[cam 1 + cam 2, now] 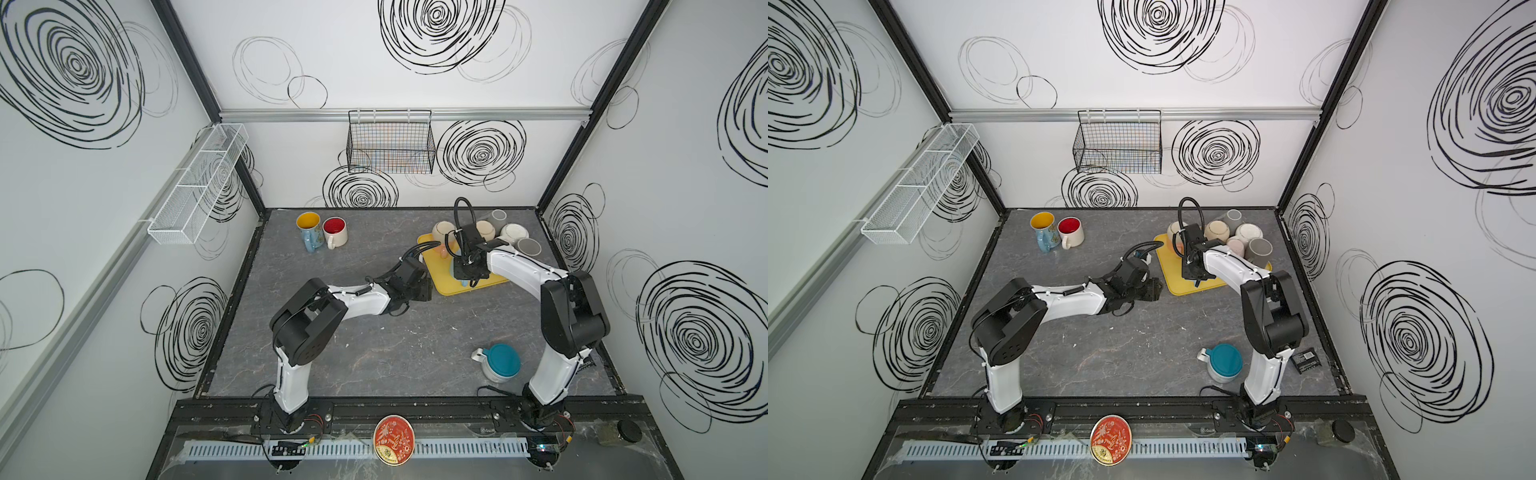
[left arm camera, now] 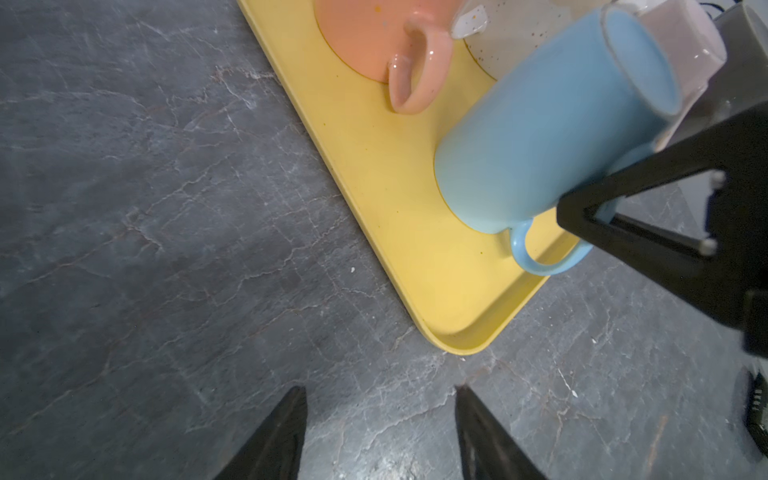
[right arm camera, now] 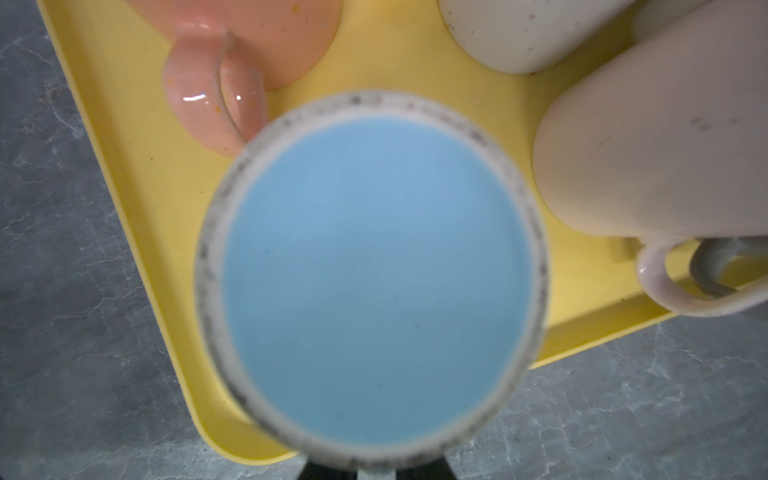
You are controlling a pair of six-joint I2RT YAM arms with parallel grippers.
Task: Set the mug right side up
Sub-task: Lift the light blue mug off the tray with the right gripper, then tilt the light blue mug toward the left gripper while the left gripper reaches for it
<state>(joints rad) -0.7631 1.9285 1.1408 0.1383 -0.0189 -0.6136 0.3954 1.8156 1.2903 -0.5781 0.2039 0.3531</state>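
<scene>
A light blue mug (image 2: 540, 133) stands mouth down on the yellow tray (image 2: 374, 187), its handle (image 2: 544, 262) pointing towards the tray's near edge. The right wrist view looks straight down on the mug's flat blue base (image 3: 374, 270). My right gripper (image 3: 376, 473) hangs over that mug, and its black fingers (image 2: 615, 208) are shut on the handle. In both top views it sits above the tray (image 1: 467, 280) (image 1: 1198, 280). My left gripper (image 2: 380, 392) is open and holds nothing. It hovers over the bare table by the tray's corner (image 1: 424, 289).
On the tray also stand, upside down, a pink mug (image 3: 249, 33), a speckled cream mug (image 3: 519, 33) and a pale mug (image 3: 644, 145). Two upright mugs (image 1: 308, 226) (image 1: 334, 230) are at the back left. A teal-based mug (image 1: 500, 361) lies near the right arm's base.
</scene>
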